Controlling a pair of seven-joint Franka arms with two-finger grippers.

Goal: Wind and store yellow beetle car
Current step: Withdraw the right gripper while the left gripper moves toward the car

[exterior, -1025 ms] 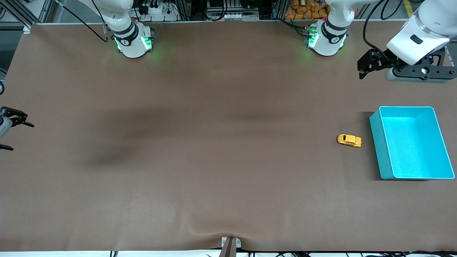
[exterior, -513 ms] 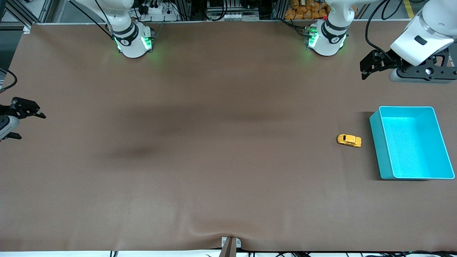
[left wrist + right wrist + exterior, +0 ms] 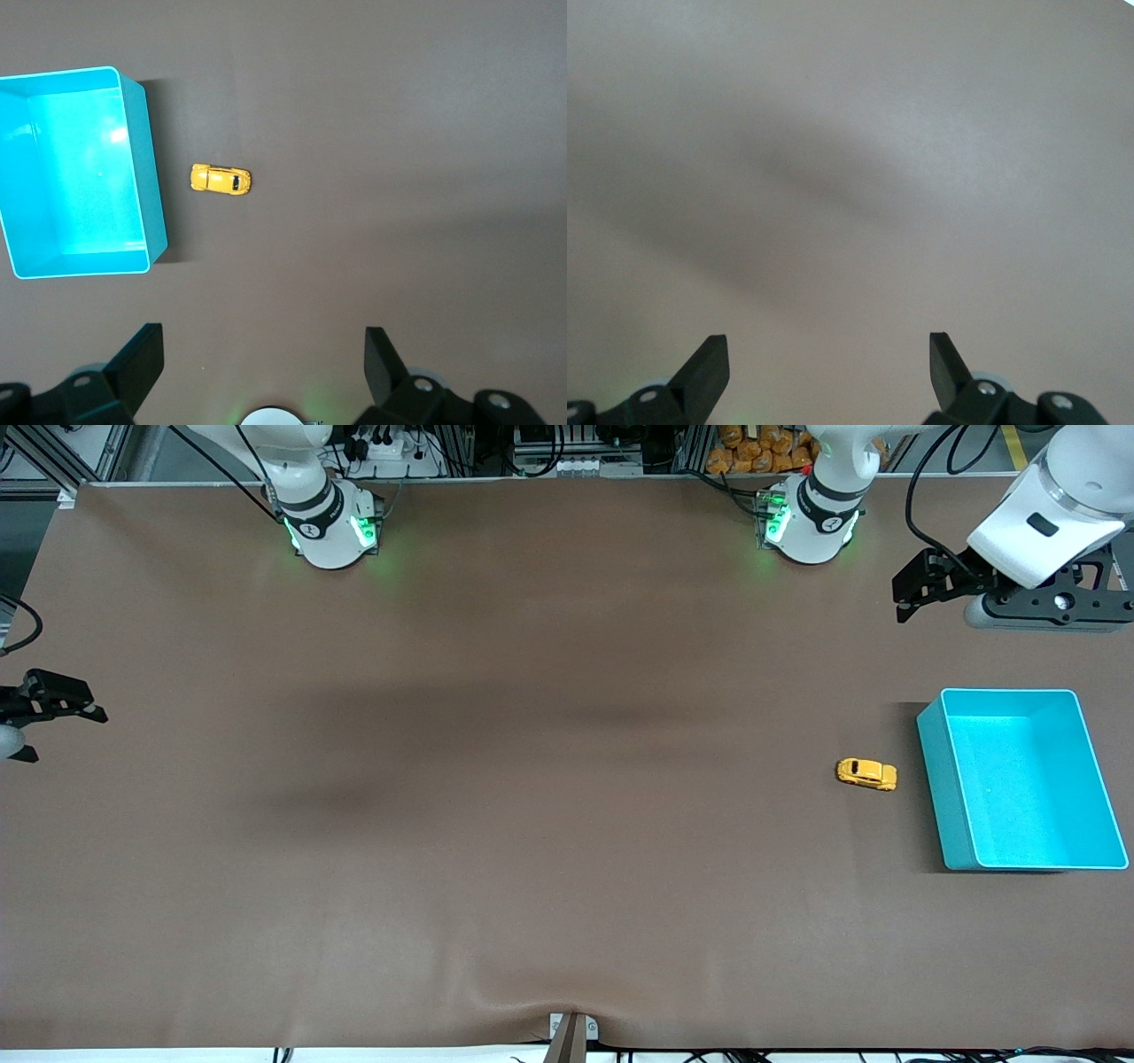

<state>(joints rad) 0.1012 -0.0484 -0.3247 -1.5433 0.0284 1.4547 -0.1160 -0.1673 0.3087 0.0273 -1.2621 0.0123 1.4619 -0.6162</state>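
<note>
- Because the right gripper [image 3: 22,731] sits at the very edge of the front view, at the right arm's end of the table, you see only its dark fingers and part of its body there; much of the rest of that arm is cut off.
- In its own wrist view the right gripper [image 3: 828,363] stands spread wide with nothing between the fingers, over bare brown table [image 3: 850,177].
- The left gripper [image 3: 912,593] hangs in the air at the left arm's end of the table; in the front view you see it partly from the side, under the white wrist housing.
- Its wrist view shows the left gripper [image 3: 264,363] released, fingers wide apart and empty.
- The car [image 3: 866,774] rests on its wheels on the table, out ahead of the left gripper and well apart from it, just beside the bin [image 3: 930,771] but not touching it.
- You see the car [image 3: 221,180] as a tiny yellow-orange beetle shape with dark windows; its wheels are too small to make out.
- The bin [image 3: 155,212] is turquoise, open-topped, with nothing inside.
- Count: one car, one bin, two grippers.
</note>
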